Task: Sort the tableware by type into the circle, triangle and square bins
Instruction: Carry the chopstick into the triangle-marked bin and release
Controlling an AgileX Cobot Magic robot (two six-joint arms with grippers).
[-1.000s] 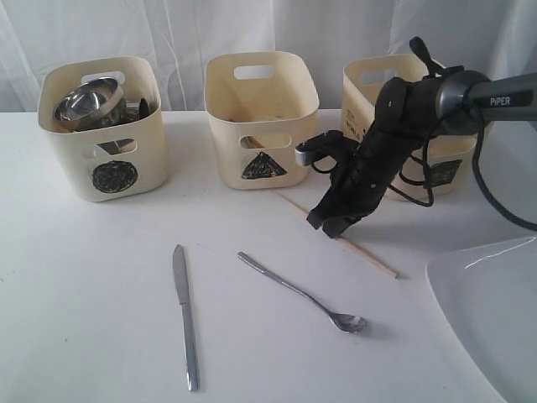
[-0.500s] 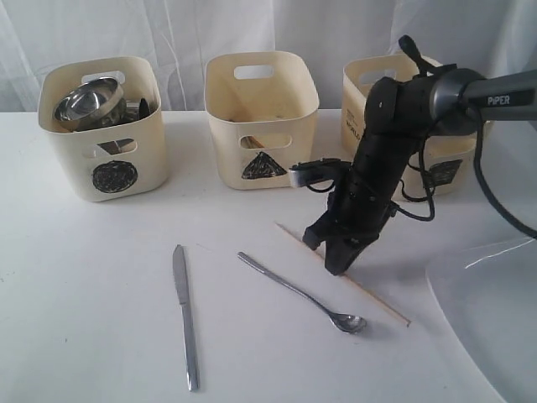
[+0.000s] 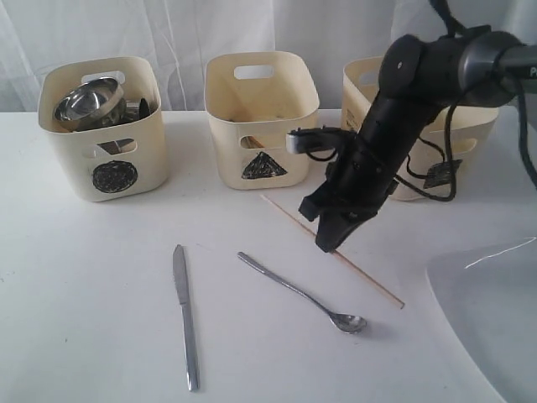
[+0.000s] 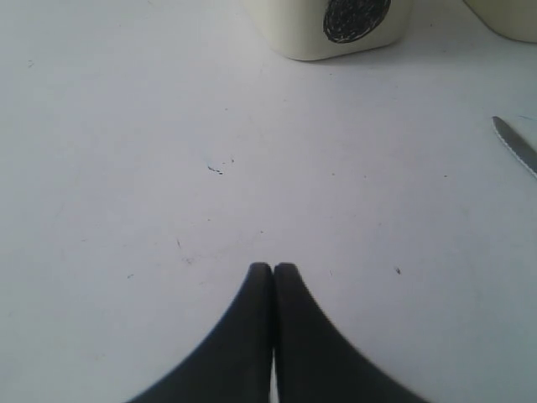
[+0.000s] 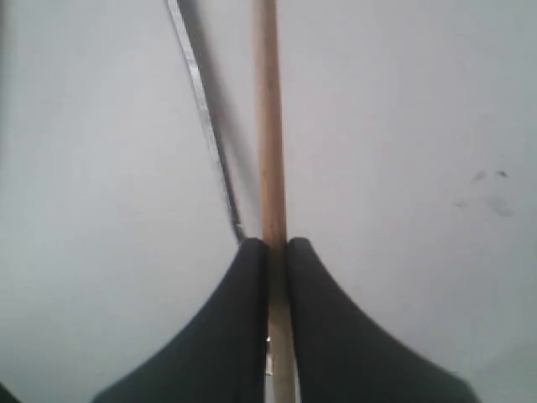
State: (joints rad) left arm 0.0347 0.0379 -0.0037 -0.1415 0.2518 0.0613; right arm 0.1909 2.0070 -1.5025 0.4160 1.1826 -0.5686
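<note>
The desk (image 3: pixel 92 302) is white. The circle bin (image 3: pixel 71 164), triangle bin (image 3: pixel 226 126) and square bin (image 3: pixel 357 92) are all cream, with black scribbly shapes on the front. The knife (image 3: pixel 186 323) and spoon (image 3: pixel 294 290) are shiny silver. The chopstick (image 3: pixel 369 281) is light brown. The left claw (image 4: pixel 273 269) and right claw (image 3: pixel 329 243) are black. The plate (image 3: pixel 495 319) is white.

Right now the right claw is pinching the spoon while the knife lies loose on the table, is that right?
Not quite. The right claw is pinching the wooden chopstick, not the spoon, as the right wrist view shows. The knife does lie loose on the table.
</note>
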